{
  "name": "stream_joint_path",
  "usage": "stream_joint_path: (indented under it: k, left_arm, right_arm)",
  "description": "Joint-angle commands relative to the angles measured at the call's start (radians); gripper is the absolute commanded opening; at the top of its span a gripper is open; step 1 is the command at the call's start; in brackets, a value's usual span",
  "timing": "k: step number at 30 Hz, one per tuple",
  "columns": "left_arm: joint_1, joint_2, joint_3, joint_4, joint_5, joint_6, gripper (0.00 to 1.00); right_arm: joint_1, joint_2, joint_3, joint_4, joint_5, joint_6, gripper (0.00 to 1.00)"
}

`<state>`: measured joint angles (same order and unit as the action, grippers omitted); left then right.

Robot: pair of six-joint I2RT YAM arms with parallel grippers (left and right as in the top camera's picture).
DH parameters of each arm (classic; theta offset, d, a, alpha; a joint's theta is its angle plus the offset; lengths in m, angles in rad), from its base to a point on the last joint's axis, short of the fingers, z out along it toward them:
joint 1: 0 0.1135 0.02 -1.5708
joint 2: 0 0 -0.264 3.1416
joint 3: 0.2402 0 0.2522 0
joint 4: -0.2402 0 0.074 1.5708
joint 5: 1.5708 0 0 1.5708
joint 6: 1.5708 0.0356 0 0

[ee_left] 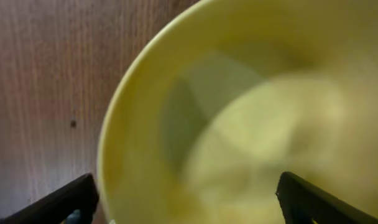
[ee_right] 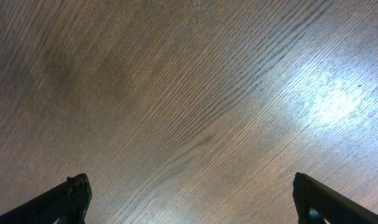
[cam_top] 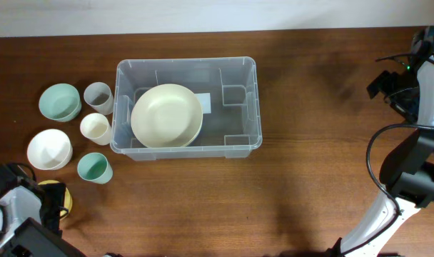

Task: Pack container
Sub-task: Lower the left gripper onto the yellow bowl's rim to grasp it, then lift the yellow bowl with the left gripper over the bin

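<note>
The large clear, see-through plastic rectangular container (cam_top: 233, 120) has a rounded rim and moulded ribs along its inner walls, and a white label (cam_top: 204, 103) shows on its base. It sits on the brown wooden table (cam_top: 310, 178) between the two arms, ahead and to the right of the left pincer (ee_left: 189, 200) and well apart to the left of the right pincer (ee_right: 189, 198). Inside it, toward the end nearer the left pincer, lies a wide, pale yellow round bowl (cam_top: 167, 116), open side up and partly covering the label. Between the left pincer and the container stands a loose group of vessels: a pale green bowl (cam_top: 60, 101), a grey cup (cam_top: 98, 96), a cream cup (cam_top: 96, 127), a white bowl (cam_top: 49, 148) and a teal cup (cam_top: 94, 168), the two paler cups just beside the container's wall. The left pincer is released, its fingers (ee_left: 64, 200) spread wide. It hangs right over a bright yellow round bowl (ee_left: 239, 124) that fills its wrist view. Whether the fingers touch that bowl cannot be told. The right pincer is also released, its fingers (ee_right: 61, 200) wide apart above bare wood.
</note>
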<state>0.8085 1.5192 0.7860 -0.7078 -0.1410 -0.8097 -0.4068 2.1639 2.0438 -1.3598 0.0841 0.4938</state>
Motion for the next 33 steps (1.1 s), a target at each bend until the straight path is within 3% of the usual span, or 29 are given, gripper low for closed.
stream_joint_path:
  k: [1,7,11,17,23,26,33]
  left_arm:
    - [0.006,0.047,-0.008,0.033,0.011,-0.009,0.9]
    - [0.006,0.068,-0.008,0.045,0.014,-0.009,0.6]
    - [0.006,0.067,-0.003,0.046,0.033,-0.009,0.52]
    - [0.006,0.045,0.038,0.025,0.048,-0.005,0.21]
    - [0.006,-0.033,0.137,-0.074,0.036,-0.005,0.12]
    - [0.006,-0.089,0.214,-0.137,0.028,-0.004,0.01]
    - [-0.002,-0.247,0.441,-0.198,0.06,-0.004,0.01]
  right_arm:
    - [0.002,-0.014,-0.002,0.0,0.002,0.002,0.99]
    - [0.002,-0.014,-0.002,0.0,0.002,0.002,0.99]
    - [0.002,-0.014,-0.002,0.0,0.002,0.002,0.99]
    - [0.002,-0.014,-0.002,0.0,0.002,0.002,0.99]
    - [0.002,-0.014,-0.002,0.0,0.002,0.002,0.99]
    - [0.002,-0.014,-0.002,0.0,0.002,0.002,0.99]
    - [0.002,-0.014,-0.002,0.0,0.002,0.002,0.99]
